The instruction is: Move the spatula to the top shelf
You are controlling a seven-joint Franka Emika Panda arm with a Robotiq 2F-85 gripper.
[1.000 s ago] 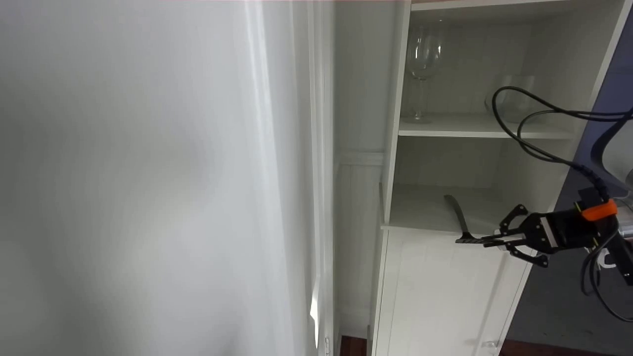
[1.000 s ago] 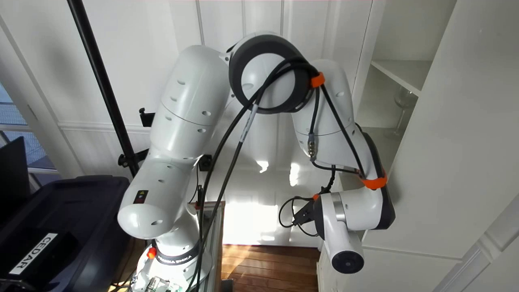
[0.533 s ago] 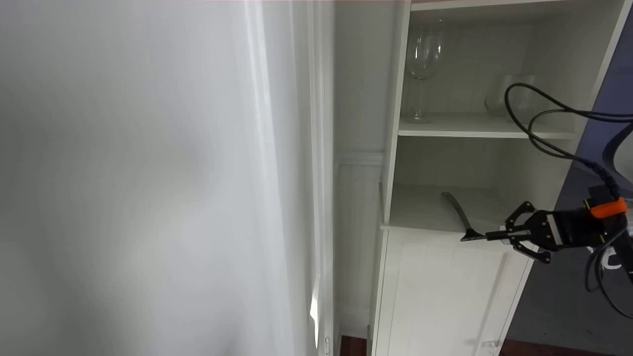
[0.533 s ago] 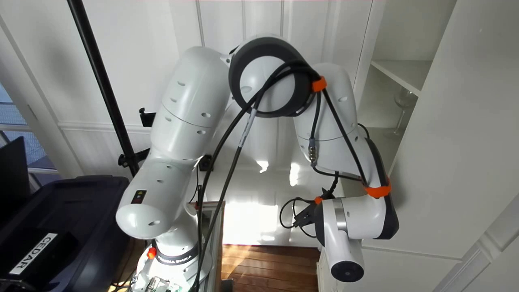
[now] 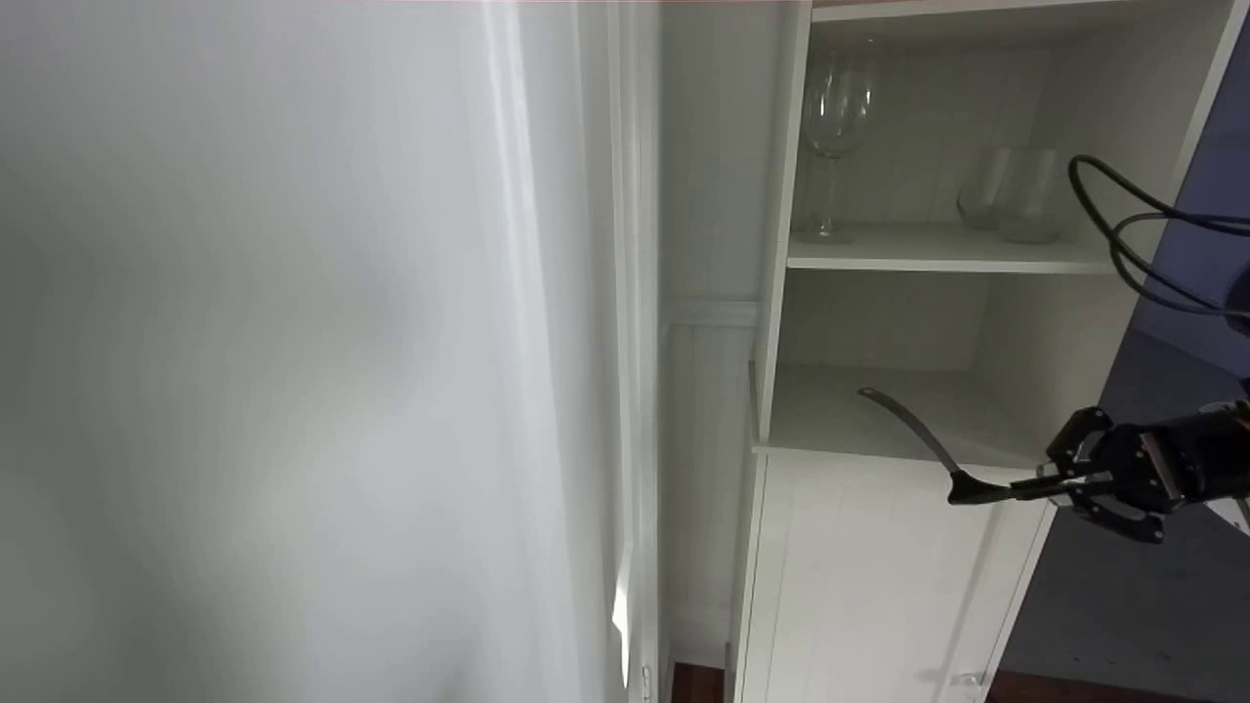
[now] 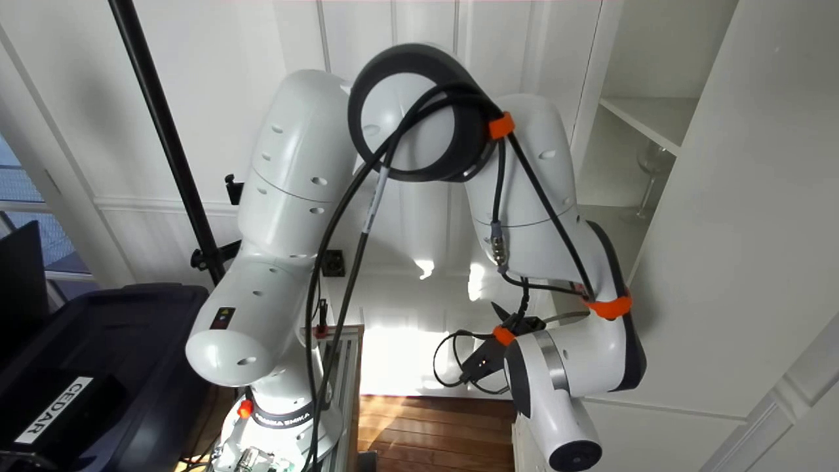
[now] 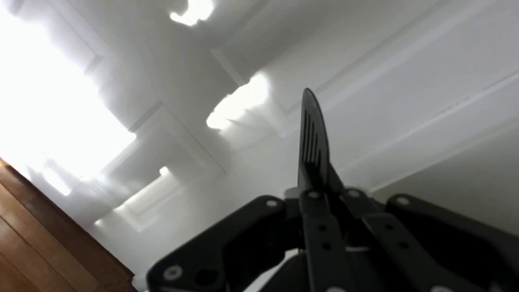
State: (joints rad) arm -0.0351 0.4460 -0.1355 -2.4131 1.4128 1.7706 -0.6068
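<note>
Gripper (image 5: 1021, 489): my jaws clamp the spatula (image 5: 967, 488) (slotted end, I see on the wrist view)
Handle (image 5: 916, 423): curving away

Here's the Panda arm (image 6: 426, 141), based near the right edge of the surface (image 6: 347, 373), arched past it, spatula (image 6: 567, 317) peeking out behind, part-hidden!

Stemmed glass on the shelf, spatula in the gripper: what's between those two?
In an exterior view, the white shelf board lies between them: the stemmed glass stands on top of it, and the spatula, held in the gripper, shows lower down.
</note>
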